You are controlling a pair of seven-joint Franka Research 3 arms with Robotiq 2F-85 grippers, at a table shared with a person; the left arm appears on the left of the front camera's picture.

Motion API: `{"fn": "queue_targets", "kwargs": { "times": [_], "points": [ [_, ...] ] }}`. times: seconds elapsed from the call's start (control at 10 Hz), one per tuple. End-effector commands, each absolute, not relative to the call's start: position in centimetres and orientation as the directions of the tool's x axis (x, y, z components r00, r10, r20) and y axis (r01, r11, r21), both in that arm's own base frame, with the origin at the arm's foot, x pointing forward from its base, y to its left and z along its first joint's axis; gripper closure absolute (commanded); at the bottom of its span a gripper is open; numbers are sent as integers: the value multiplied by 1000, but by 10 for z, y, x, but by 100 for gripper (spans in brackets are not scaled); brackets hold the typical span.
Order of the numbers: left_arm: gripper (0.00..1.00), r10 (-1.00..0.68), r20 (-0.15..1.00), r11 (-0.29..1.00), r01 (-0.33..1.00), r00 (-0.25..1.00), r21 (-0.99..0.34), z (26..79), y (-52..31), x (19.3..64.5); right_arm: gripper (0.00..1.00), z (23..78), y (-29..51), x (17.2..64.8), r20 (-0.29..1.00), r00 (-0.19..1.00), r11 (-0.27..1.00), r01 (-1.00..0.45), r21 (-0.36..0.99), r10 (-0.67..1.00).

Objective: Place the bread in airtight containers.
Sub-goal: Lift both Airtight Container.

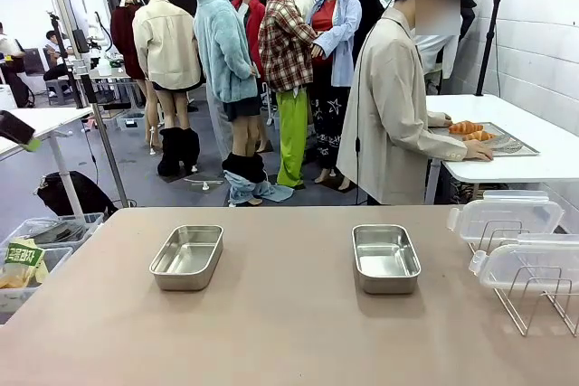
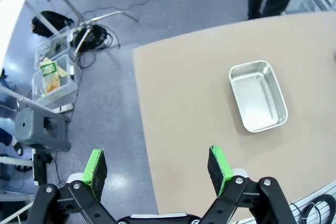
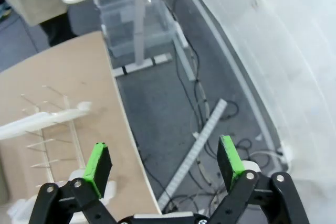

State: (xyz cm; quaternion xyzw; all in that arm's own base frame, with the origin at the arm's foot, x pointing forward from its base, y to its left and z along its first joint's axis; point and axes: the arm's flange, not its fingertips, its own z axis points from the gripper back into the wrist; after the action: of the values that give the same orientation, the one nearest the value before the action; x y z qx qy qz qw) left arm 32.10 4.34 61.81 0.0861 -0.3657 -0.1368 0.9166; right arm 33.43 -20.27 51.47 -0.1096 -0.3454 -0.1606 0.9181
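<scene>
Straddling the brown desk's edge, the left end effector has its fingers spread wide with nothing between them. One pad is over the floor, the other over the desk top. Farther in on the desk in that view lies one container, lidless and empty.

The right end effector is also spread apart and empty. It hangs over the floor with cables just off the desk edge. The rack stands on the desk at the left of that view.

Front view:
- The left container and right container sit well apart on the brown desk. Both are open and empty.
- Two clear lids are propped on the rack at the desk's right edge, one behind the other.
- The bread is not in the containers. Both rolls lie side by side on a steel tray on a white desk, well beyond the brown one, at far right.
- A person stands at that white desk, turned towards the tray. One hand rests at the tray's near edge, just beside the rolls.
- The other hand is near the tray's far side; I can't tell if it touches anything.
</scene>
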Motion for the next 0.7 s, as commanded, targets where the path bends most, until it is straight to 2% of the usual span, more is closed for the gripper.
{"fn": "queue_targets", "kwargs": {
  "times": [0.0,0.2,0.3,0.6],
  "points": [
    [0,-261,664,961,127,701,244,613,52,308,0,505,-206,341,647,703,895,440,-70,-296],
    [0,-203,690,974,71,694,214,611,63,302,0,507,-214,332,655,709,911,406,-76,-261],
    [0,-269,668,960,137,694,244,621,58,307,0,507,-214,332,655,709,911,406,-76,-261],
    [0,-269,668,960,137,694,244,621,58,307,0,507,-214,332,655,709,911,406,-76,-261]
  ]
}}
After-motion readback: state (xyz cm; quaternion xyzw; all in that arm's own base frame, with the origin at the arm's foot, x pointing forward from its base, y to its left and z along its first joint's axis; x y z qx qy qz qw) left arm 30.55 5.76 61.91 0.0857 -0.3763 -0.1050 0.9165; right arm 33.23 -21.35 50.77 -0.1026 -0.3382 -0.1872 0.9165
